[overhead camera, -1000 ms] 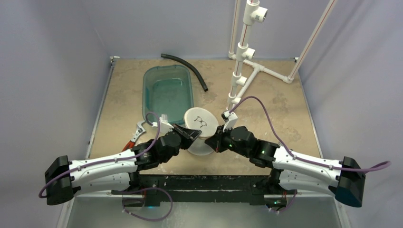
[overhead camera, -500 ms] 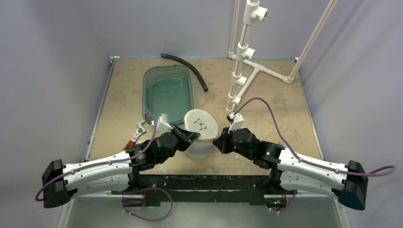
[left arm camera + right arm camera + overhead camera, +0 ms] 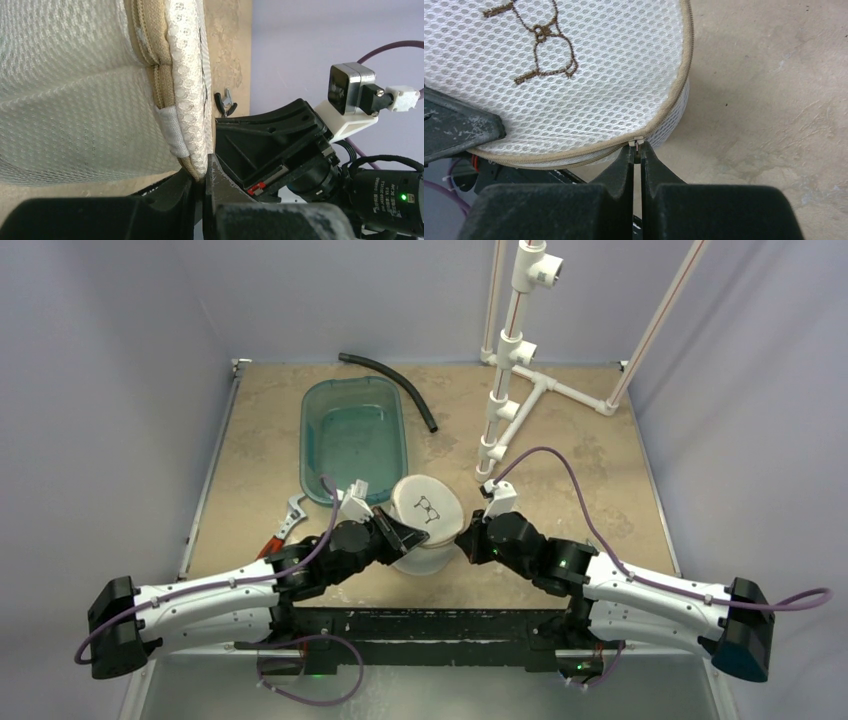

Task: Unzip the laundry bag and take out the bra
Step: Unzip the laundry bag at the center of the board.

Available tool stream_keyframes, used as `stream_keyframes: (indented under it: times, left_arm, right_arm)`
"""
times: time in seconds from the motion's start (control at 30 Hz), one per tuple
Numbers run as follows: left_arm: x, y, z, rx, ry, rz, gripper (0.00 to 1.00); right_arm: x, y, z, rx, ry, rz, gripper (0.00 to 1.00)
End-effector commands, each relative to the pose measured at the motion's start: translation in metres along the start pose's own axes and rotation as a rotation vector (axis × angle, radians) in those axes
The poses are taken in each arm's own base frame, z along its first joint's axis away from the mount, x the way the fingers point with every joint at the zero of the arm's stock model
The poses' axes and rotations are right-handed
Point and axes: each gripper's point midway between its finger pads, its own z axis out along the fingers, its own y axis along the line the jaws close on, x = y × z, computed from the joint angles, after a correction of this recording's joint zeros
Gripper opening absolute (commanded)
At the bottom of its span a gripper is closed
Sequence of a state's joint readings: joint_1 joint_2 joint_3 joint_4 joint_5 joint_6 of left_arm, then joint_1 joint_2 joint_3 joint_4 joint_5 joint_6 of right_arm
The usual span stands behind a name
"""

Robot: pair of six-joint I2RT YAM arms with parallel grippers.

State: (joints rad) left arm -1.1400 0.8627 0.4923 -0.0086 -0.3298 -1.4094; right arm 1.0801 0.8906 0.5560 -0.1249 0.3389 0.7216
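The bag [image 3: 424, 508] sits just beside the near right corner of the tub [image 3: 353, 435], with my left claw [image 3: 204, 172] clamped on its seamed rim and my right claw [image 3: 637, 152] pinched tight on its zip pull [image 3: 637, 143].

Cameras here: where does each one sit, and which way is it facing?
Top external: high behind the robot, looking down on the table, left gripper, right gripper, laundry bag.
Left wrist: on the left arm, facing along its gripper, shut on the bag's rim; right arm beyond.
Right wrist: on the right arm, facing along its gripper, shut on the zip pull.
Shared: all show the bag.
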Motion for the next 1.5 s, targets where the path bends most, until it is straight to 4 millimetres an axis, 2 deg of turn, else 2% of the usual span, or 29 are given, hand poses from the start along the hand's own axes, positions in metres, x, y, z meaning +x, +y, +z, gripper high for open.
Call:
stream_keyframes:
  times: [0.0,0.43,0.57,0.7,0.77,0.83,0.93,1.07,1.23,1.37,1.47]
  left_arm:
    - [0.01,-0.015,-0.013,0.08,0.077,0.061,0.0]
    - [0.001,0.006,-0.029,0.026,0.074,0.131,0.0]
    - [0.003,0.016,-0.028,0.002,0.078,0.138,0.0]
    - [0.005,0.019,-0.028,0.003,0.085,0.152,0.0]
    - [0.006,0.017,-0.028,0.013,0.09,0.168,0.0]
    - [0.006,0.015,-0.028,0.019,0.092,0.184,0.0]
    - [0.004,0.014,-0.03,0.021,0.09,0.2,0.0]
    - [0.0,0.011,-0.036,0.047,0.076,0.225,0.0]
    - [-0.002,-0.005,-0.046,0.136,0.077,0.295,0.0]
    - [0.004,-0.015,-0.05,0.191,0.113,0.335,0.0]
    - [0.008,-0.024,-0.052,0.235,0.131,0.362,0.0]
  right_arm:
    - [-0.013,-0.008,0.001,0.047,-0.06,-0.03,0.0]
    - [-0.017,-0.008,-0.001,0.038,-0.072,-0.087,0.0]
    - [-0.015,0.01,-0.005,-0.067,-0.051,-0.096,0.0]
    - [-0.026,0.03,-0.018,-0.163,-0.067,-0.099,0.43]
    - [-0.026,0.036,-0.024,-0.192,-0.05,-0.109,0.55]
    - [-0.025,0.046,-0.033,-0.247,-0.024,-0.118,0.62]
    - [-0.032,0.047,-0.038,-0.242,-0.036,-0.09,0.66]
    - [-0.042,0.039,-0.031,-0.224,-0.029,-0.013,0.67]
    - [-0.073,0.042,-0.034,-0.389,-0.104,0.114,0.68]
    - [-0.08,0.051,-0.033,-0.491,-0.105,0.143,0.73]
    - [-0.081,0.051,-0.028,-0.523,-0.102,0.155,0.79]
